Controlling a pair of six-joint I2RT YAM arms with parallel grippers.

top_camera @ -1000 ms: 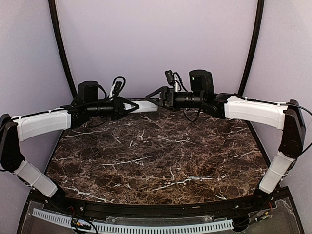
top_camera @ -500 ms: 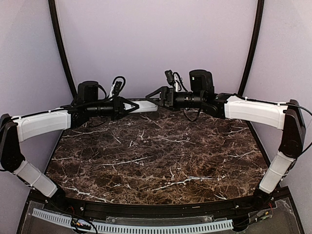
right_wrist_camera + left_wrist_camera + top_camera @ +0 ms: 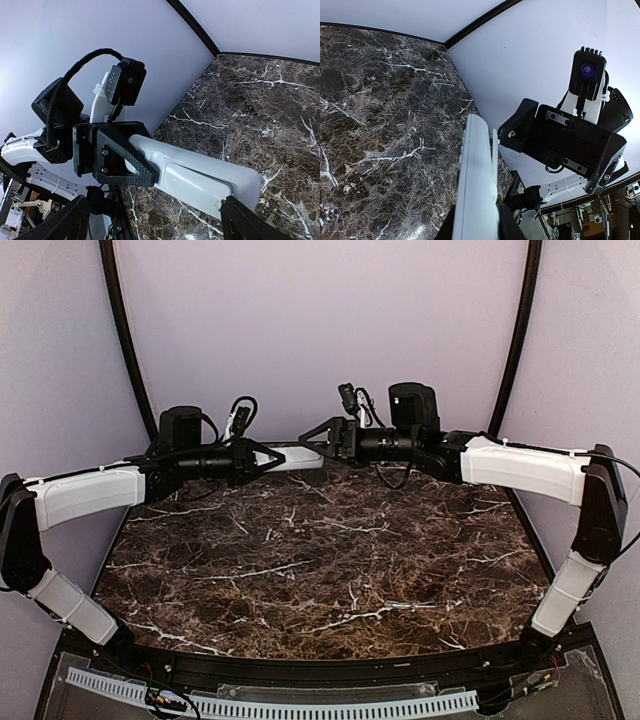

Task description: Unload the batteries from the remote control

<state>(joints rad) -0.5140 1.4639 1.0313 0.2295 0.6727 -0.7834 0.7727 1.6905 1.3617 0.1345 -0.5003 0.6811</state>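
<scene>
The white remote control (image 3: 296, 458) is held in the air above the table's far edge, with my left gripper (image 3: 268, 458) shut on one end of it. In the left wrist view the remote control (image 3: 477, 175) runs up and away from my left gripper (image 3: 476, 224). In the right wrist view its back faces the camera, and the battery cover (image 3: 197, 182) sits loose and ajar. My right gripper (image 3: 157, 222) stands open, with one finger (image 3: 245, 222) by the remote's free end. From above, the right gripper (image 3: 314, 439) sits just right of the remote. The batteries are hidden.
The dark marble table (image 3: 320, 560) lies below both arms. Lilac walls and black curved poles (image 3: 125, 330) close in the back and sides. The two grippers face each other closely at the far middle.
</scene>
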